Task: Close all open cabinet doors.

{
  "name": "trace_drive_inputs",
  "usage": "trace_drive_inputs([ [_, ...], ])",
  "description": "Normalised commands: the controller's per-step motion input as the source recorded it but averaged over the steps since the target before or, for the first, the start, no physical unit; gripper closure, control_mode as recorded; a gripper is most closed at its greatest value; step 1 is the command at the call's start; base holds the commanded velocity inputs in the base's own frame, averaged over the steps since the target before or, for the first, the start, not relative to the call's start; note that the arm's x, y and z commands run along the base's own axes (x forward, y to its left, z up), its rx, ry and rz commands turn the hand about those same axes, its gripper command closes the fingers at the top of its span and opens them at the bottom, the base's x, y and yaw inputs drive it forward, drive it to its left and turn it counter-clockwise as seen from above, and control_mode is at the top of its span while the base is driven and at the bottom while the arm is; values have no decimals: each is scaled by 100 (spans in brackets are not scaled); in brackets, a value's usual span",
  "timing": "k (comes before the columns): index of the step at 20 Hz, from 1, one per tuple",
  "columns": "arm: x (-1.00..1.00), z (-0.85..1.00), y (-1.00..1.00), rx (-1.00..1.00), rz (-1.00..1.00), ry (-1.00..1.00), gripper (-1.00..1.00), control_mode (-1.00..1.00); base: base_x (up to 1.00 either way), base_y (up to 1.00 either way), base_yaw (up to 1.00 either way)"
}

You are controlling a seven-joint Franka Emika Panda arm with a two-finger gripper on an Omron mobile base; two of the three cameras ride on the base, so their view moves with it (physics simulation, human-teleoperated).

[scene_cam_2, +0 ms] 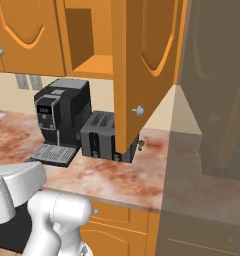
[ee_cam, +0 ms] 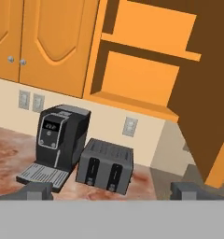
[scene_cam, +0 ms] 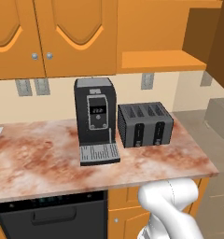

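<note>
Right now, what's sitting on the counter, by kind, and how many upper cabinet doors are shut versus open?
Coffee machine: 1
Toaster: 1
Closed upper doors: 2
Open upper door: 1
Total: 5

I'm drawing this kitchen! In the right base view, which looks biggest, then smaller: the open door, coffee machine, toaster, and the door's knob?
1. Open door: biggest by far, though it swings closest to the camera, which adds to its look.
2. Coffee machine.
3. Toaster: partly hidden behind the door.
4. Knob: tiny.
</note>
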Motion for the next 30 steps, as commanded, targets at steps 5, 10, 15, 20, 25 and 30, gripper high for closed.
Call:
trace_drive_inputs([
  [5, -27, 0, -86, 0, 0, -18, -100, -100, 0, 0, 0],
  [10, 3, 0, -67, 0, 0, -13, -100, -100, 0, 0, 0],
  [15, 38, 0, -47, 1, 0, -7, -100, -100, 0, 0, 0],
  [20, 58, 0, -25, 0, 0, -2, -100, -100, 0, 0, 0],
  [25, 50, 0, -12, 0, 0, -1, -100, -100, 0, 0, 0],
  [30, 37, -3, -10, 0, 0, -2, -100, -100, 0, 0, 0],
])
